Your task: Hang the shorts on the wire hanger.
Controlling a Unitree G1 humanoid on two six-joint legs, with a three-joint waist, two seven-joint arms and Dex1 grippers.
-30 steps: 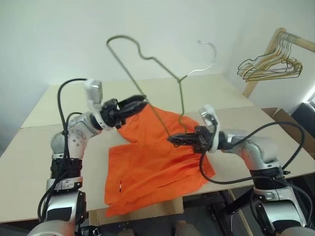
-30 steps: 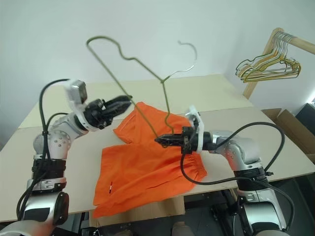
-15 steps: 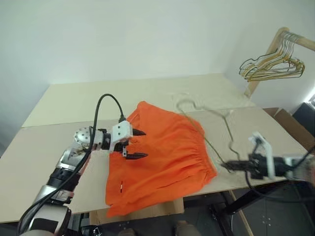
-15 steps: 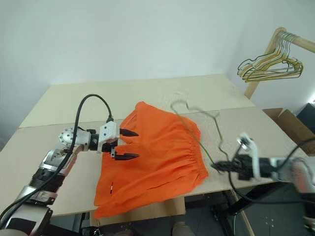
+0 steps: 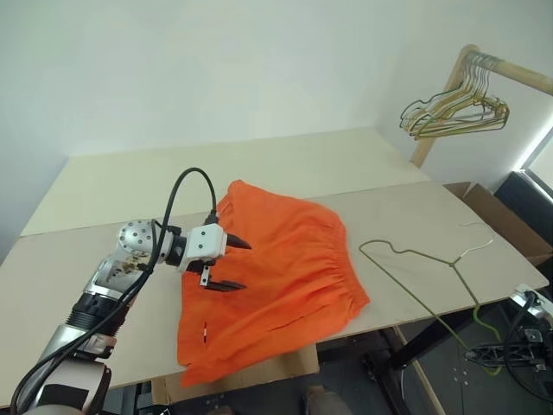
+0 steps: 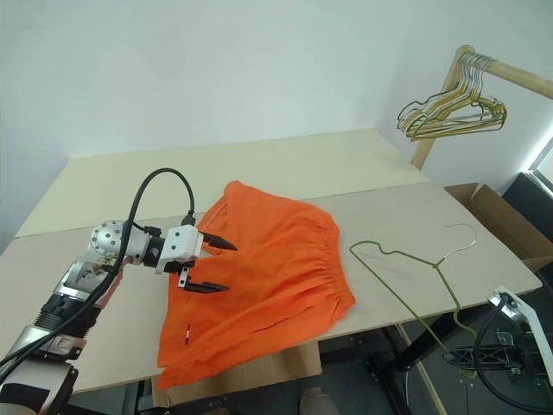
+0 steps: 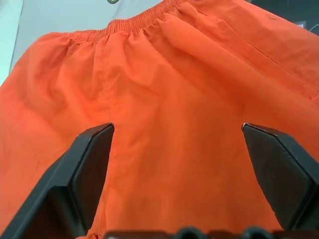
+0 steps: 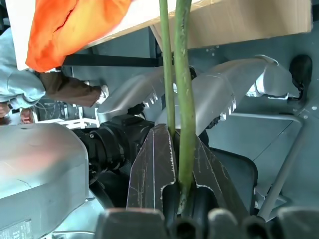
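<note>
The orange shorts (image 5: 276,268) lie spread on the beige table (image 5: 104,186), gathered waistband toward the right. My left gripper (image 5: 246,266) hovers open over their left part; in the left wrist view its two black fingers (image 7: 92,164) stand wide apart with orange fabric (image 7: 174,99) between and beyond them, nothing gripped. The thin green wire hanger (image 5: 415,259) stretches low over the table's right end, apart from the shorts, with its hook (image 6: 462,230) at the far right. My right gripper (image 5: 484,353) sits out past the table's front right edge, shut on one end of the hanger's wire (image 8: 182,74).
A bunch of gold and cream hangers (image 5: 449,108) hangs on a wooden rail at the back right. A cardboard box (image 5: 484,203) stands on the floor past the table's right end. A person's shoe (image 5: 321,402) shows under the front edge.
My right gripper swung the hanger from upright over the shorts down and out to the right, past the table edge. My left gripper opened wide and sank.
</note>
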